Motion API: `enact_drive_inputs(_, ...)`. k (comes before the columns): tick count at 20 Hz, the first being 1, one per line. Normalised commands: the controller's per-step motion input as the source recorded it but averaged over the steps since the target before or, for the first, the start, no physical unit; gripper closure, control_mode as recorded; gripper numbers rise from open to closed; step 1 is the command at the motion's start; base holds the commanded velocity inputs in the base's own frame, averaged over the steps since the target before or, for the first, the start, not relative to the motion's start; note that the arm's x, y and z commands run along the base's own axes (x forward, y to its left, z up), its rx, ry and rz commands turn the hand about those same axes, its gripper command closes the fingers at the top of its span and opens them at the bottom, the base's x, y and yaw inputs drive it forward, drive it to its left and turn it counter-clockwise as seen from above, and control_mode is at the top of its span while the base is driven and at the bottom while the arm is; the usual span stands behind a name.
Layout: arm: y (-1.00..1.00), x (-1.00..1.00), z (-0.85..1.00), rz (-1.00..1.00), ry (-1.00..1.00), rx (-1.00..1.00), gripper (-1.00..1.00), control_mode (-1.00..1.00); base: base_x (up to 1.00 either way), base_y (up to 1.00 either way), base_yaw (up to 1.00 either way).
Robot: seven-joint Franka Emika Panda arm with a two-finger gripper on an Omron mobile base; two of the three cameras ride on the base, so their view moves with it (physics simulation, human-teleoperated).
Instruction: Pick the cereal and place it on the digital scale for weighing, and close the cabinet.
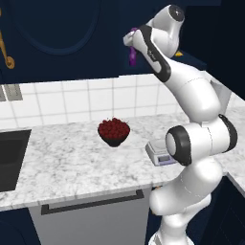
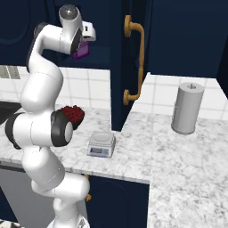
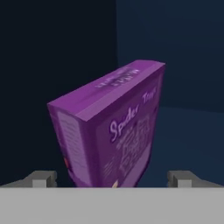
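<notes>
Reaching into the open dark navy wall cabinet (image 2: 129,58), the arm's two-finger gripper (image 3: 112,178) stands with jaws spread wide on either side of the flat purple cereal box (image 3: 109,127), apparently mid-pick, needing to close before carrying it to the light grey digital scale (image 2: 101,144).

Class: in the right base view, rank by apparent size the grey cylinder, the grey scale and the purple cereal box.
1. Grey upright cylinder.
2. Light grey square digital scale.
3. Purple cereal box, partly hidden behind the arm and farther away, so its rank is unsure.
</notes>
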Motion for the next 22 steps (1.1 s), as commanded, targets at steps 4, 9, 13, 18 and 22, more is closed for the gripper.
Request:
enact_drive_inputs(4,-0.36,0.20,-0.04,0.00,0.00,0.01,-1.00,-1.00,0.00,0.00,0.00)
enact_drive_inputs(9,-0.15,0.28,-0.06,0.00,0.00,0.00,-1.00,-1.00,0.00,0.00,0.00)
enact_drive_inputs(13,-0.10,0.07,-0.02,0.00,0.00,0.00,-1.00,-1.00,0.00,0.00,0.00)
enact_drive_inputs(18,-0.10,0.00,0.00,0.00,0.00,0.00,-1.00,-1.00,0.00,0.00,0.00)
enact_drive_inputs(22,0.00,0.00,0.00,-0.01,0.00,0.00,-1.00,-1.00,0.00,0.00,0.00)
